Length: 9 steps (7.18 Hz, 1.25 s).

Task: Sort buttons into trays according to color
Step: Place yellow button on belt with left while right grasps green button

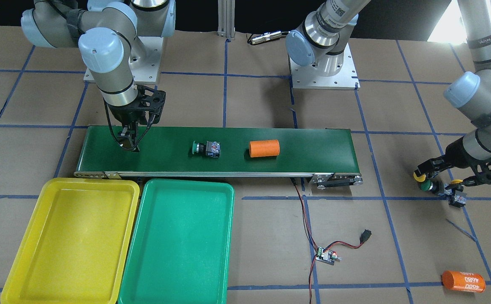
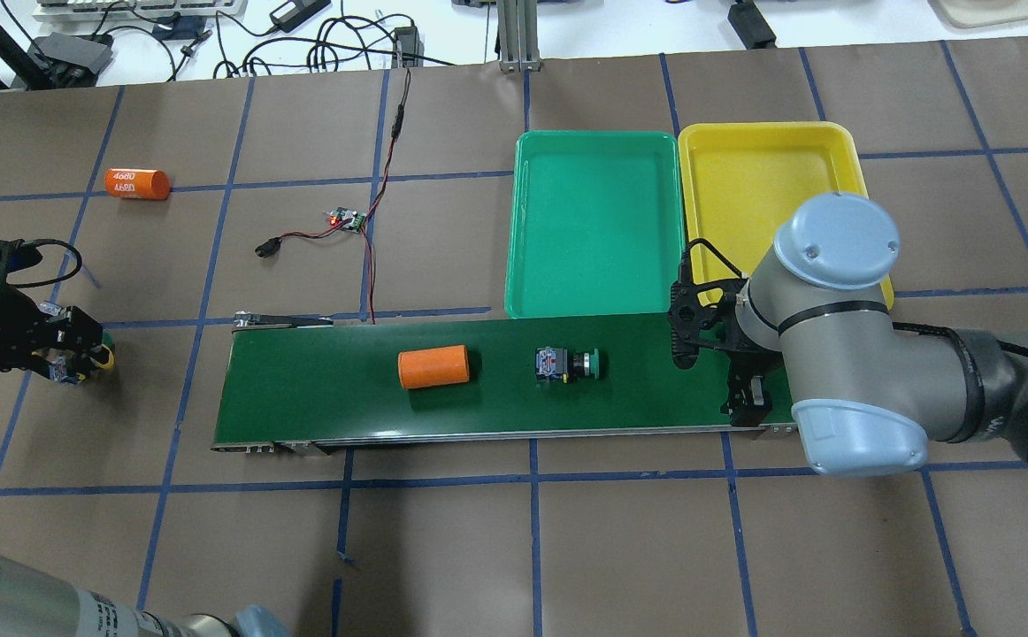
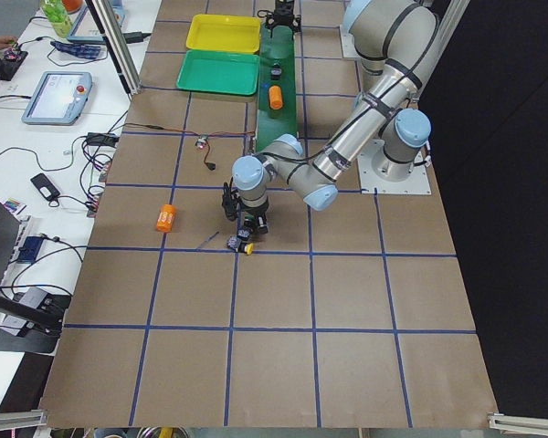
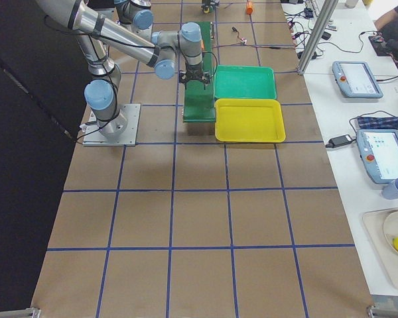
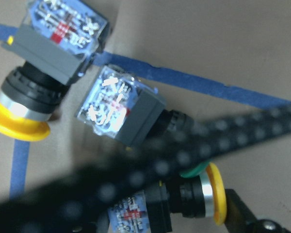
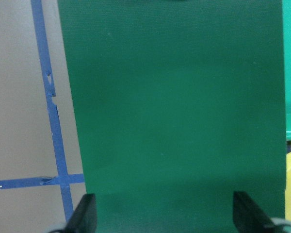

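One green-capped button [image 1: 206,148] lies on its side mid-belt, also in the overhead view [image 2: 565,364]. Three more buttons lie clustered on the paper past the belt's other end: a yellow one [image 5: 19,124], a green one [image 5: 121,107] and a second yellow one [image 5: 216,194]. My left gripper [image 1: 442,177] has closed low over this cluster, with the second yellow button between its fingers. My right gripper [image 1: 129,143] is open and empty just above the belt's end near the trays. The yellow tray [image 1: 72,240] and green tray [image 1: 178,240] lie side by side, both empty.
The dark-green conveyor belt [image 1: 313,147] carries an orange cylinder [image 1: 264,148] beside the button. Another orange cylinder [image 1: 463,281] lies on the paper near the cluster. A small circuit board [image 1: 328,255] with red-black wires lies between the belt and the table edge.
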Each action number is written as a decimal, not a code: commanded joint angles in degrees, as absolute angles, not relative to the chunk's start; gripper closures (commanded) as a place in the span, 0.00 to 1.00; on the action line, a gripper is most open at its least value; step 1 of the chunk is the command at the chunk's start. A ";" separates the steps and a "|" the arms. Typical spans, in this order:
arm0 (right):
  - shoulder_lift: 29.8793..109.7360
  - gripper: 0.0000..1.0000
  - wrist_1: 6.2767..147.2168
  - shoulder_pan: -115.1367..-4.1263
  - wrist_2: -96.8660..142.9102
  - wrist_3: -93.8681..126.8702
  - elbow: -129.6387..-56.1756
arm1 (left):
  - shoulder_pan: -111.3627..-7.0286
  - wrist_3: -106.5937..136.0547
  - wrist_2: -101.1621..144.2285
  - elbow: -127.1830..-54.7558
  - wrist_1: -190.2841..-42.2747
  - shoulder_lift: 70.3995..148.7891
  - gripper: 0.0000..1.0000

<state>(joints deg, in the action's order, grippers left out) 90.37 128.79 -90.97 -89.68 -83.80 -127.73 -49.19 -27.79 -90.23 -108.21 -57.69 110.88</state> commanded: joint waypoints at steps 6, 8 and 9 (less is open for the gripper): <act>87.98 0.00 129.73 -91.14 -89.30 -84.29 -127.35 | -79.15 -18.30 -83.85 -116.61 -69.79 91.59 0.95; 87.89 0.00 132.00 -95.07 -89.56 -82.54 -127.27 | -82.42 -16.97 -83.85 -118.47 -66.98 93.50 0.94; 87.80 0.00 133.40 -97.27 -89.91 -79.66 -127.27 | -84.53 -16.88 -83.93 -119.61 -63.84 93.95 0.85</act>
